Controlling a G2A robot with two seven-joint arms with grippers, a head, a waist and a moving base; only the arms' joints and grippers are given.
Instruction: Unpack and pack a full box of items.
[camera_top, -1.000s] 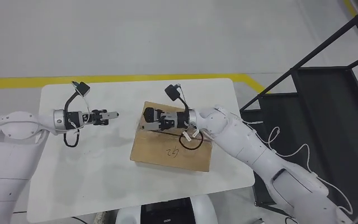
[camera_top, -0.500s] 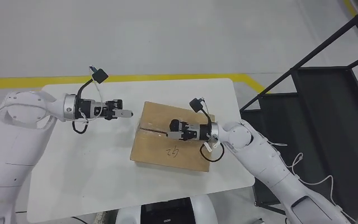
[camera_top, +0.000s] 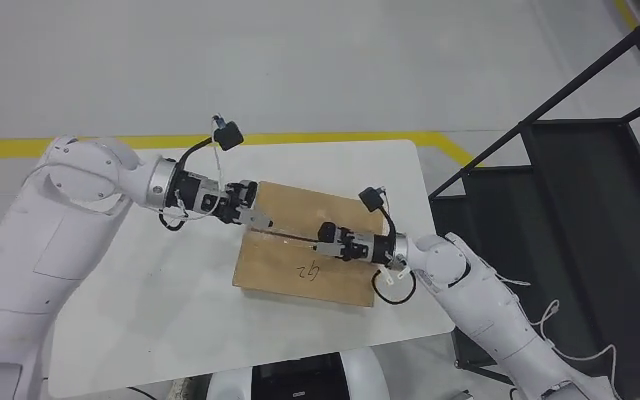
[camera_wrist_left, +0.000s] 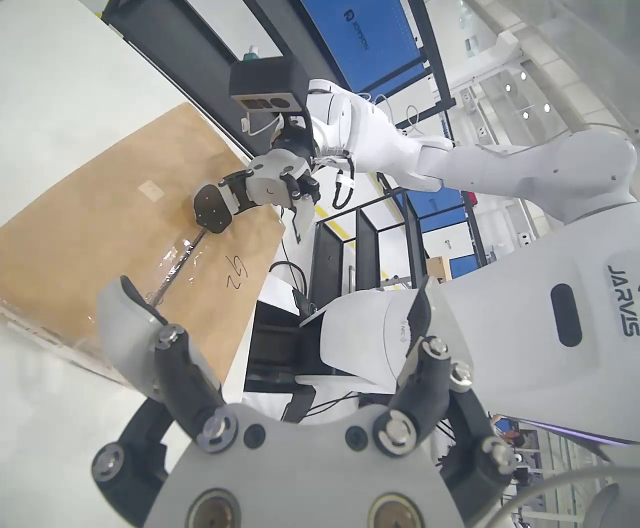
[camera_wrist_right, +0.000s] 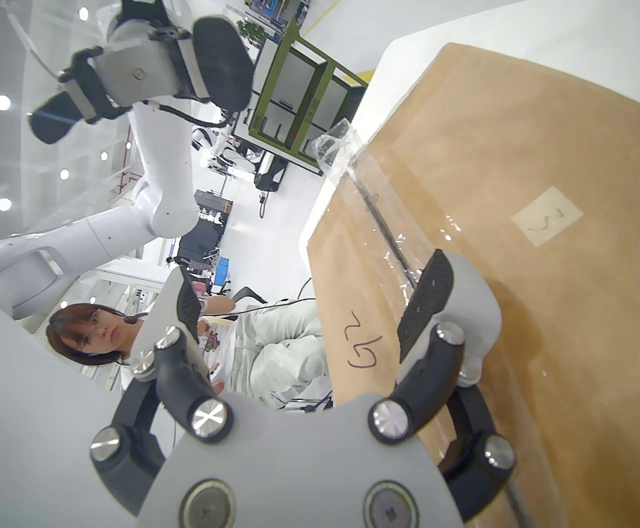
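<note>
The cardboard box (camera_top: 300, 265) lies flat on the table (camera_top: 150, 300), right of the table's centre. Its flaps are shut and clear tape (camera_wrist_right: 372, 200) covers the centre seam, so the contents are hidden. A handwritten mark (camera_wrist_right: 362, 345) and a small label (camera_wrist_right: 546, 216) sit on the lid.

The left hand (camera_wrist_left: 275, 320) is at the seam's end, at the box edge nearer the left arm. Its fingers are spread wide and hold nothing. The right hand (camera_wrist_right: 310, 300) is over the seam near the lid's middle, likewise spread wide and empty. One finger pad (camera_wrist_right: 425, 295) lies just beside the taped seam; contact cannot be made out. The tape at the far seam end is crumpled and lifted.
</note>
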